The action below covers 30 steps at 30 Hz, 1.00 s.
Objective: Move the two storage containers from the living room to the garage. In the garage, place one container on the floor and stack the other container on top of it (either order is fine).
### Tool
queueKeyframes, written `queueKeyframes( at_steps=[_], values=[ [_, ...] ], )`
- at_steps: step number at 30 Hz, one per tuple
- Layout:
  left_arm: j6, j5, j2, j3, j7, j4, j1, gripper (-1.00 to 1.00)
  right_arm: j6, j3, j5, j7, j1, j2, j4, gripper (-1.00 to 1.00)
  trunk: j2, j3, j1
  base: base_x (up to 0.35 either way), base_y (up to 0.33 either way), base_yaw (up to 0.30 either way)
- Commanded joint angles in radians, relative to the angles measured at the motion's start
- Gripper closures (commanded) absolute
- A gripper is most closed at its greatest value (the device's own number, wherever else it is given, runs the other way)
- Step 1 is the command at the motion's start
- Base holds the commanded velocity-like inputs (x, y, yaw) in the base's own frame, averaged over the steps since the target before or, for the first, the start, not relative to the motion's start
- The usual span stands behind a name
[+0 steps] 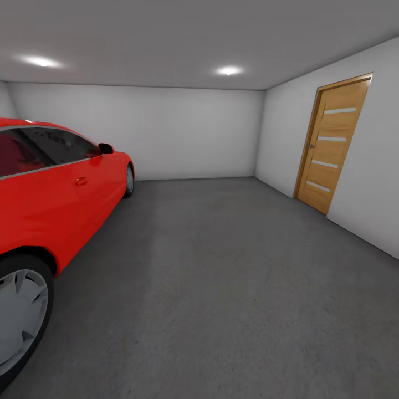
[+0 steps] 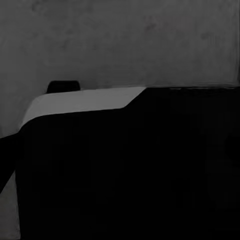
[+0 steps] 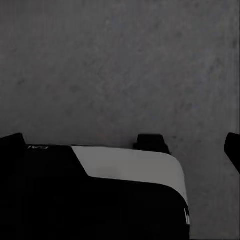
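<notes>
I am in the garage, looking over its dark grey concrete floor (image 1: pixel 221 277). The two storage containers are out of view, and so is the living room. Both wrist views look down on the same speckled floor (image 2: pixel 120 40) (image 3: pixel 120 65). Part of my own black and grey body (image 2: pixel 125 175) (image 3: pixel 100 200) lies across each of them.
A red car (image 1: pixel 55 199) stands along the left, its rear wheel (image 1: pixel 16 316) close to me. A light wooden door (image 1: pixel 332 144) is shut in the right white wall. Open concrete stretches from the car to the back wall (image 1: pixel 166 133).
</notes>
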Motion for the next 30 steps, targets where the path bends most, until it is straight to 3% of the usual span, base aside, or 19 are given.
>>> queueKeyframes(
  at_steps=[1,6,11,16,18,21,30],
  values=[
    [0.021,0.000,0.000,0.000,0.000,-0.025,0.001,-1.00,-0.002,0.000,0.003,0.001,-0.001,-0.001,-0.019,-1.00,0.000,-0.001,0.000,0.000,0.000,0.000],
    [0.117,-0.003,0.002,0.000,0.003,-0.199,0.001,-1.00,0.009,-0.001,0.061,0.001,-0.004,-0.007,-0.172,-1.00,0.000,-0.001,0.000,0.000,0.000,0.000],
    [0.158,-0.004,0.003,0.000,0.005,-0.297,-0.003,-1.00,0.114,-0.002,0.095,0.002,-0.052,-0.021,-0.242,-1.00,0.000,-0.001,0.000,0.000,0.000,0.000],
    [0.195,-0.005,0.008,0.000,0.005,-0.333,-0.044,-1.00,0.182,-0.007,0.096,0.011,-0.097,-0.093,-0.255,-1.00,0.000,-0.001,0.000,0.000,0.000,0.000],
    [0.195,-0.005,0.012,0.001,0.004,-0.335,-0.065,-1.00,0.127,-0.008,0.095,0.002,-0.103,-0.114,-0.254,-1.00,0.000,-0.001,0.000,0.000,0.000,0.000],
    [0.186,-0.005,0.013,0.002,0.003,-0.330,-0.070,-1.00,0.065,-0.007,0.093,0.001,-0.104,-0.118,-0.237,-1.00,0.000,-0.001,0.000,0.000,0.000,0.000],
    [0.167,-0.009,0.012,0.002,0.005,-0.319,-0.071,-1.00,0.045,-0.005,0.092,0.000,-0.104,-0.116,-0.207,-1.00,0.000,-0.001,0.000,0.265,0.000,0.000]
  ],
)
